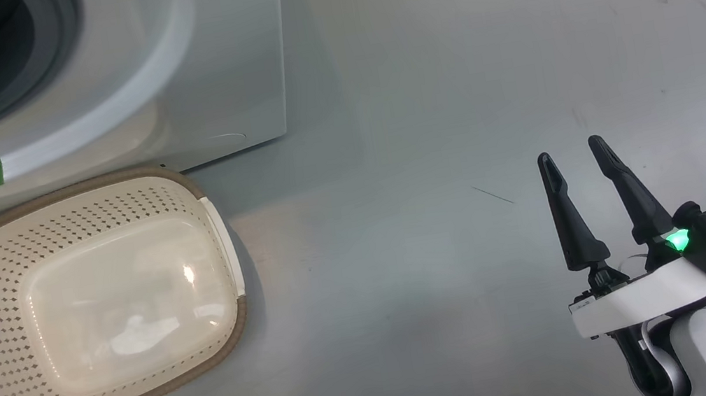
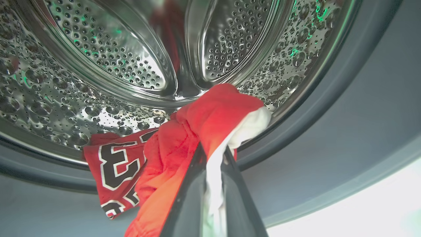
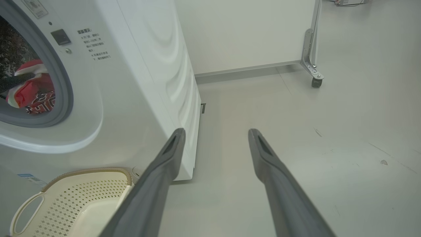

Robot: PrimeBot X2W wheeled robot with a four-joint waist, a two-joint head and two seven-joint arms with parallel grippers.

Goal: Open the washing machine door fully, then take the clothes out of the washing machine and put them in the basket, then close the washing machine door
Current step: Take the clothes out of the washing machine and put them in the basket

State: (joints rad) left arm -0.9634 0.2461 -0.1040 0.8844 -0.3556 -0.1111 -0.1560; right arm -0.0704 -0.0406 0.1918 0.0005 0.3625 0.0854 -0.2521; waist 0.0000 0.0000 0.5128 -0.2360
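My head looks down on basket (image 1: 80, 220) and washer (image 1: 219, 70) foot. Left wrist close inside drum (image 2: 98, 49). Right wrist low, facing washer, shares basket.

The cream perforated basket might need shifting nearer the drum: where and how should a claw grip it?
On the cream perforated plastic basket, probably the white side handle at its right end, pinched from above across its thin edge, coming from the right, where the open right claw stands. That end faces the claw; the back rim lies close to the big white washing machine.
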